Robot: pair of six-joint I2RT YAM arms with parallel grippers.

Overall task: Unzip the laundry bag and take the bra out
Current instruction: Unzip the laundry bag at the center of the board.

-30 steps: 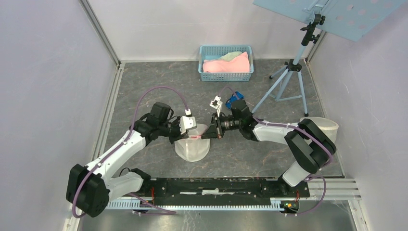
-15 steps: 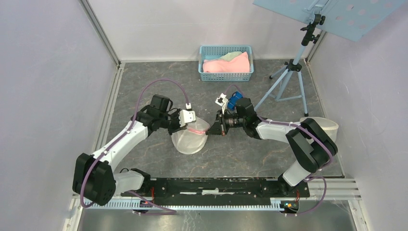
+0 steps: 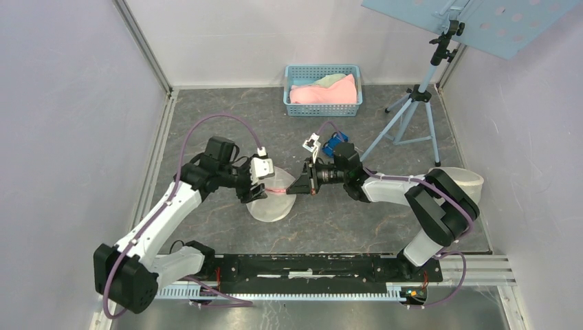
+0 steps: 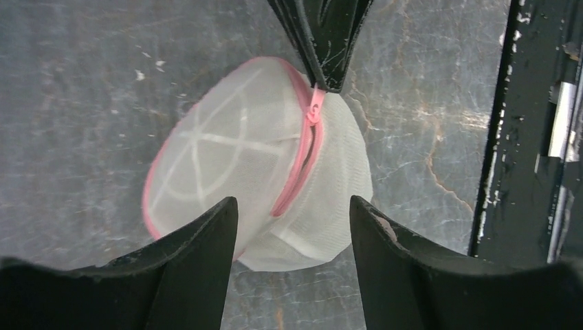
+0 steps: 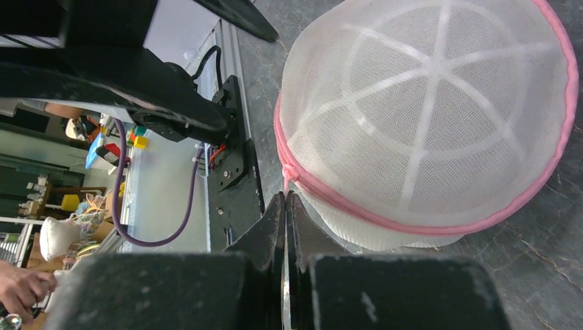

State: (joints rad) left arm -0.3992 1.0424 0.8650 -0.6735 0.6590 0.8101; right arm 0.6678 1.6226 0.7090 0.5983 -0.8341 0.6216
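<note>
In the middle of the top view, the white dome-shaped mesh laundry bag (image 3: 269,206) lies on the grey marbled table (image 3: 344,220). Its pink zipper (image 4: 299,165) runs around the rim. Our right gripper (image 5: 285,199) comes in from the right and is pinched tight on the small pink zipper pull (image 4: 315,110), which we judge is the grip for drawing the slider along. Our left gripper (image 3: 256,184) hangs just above the bag with its fingers spread wide and holding nothing. From there it could pin the mesh so the bag does not drag after the pull. A dark slit beside the zipper suggests it is partly undone. We cannot make out the bra through the mesh.
</note>
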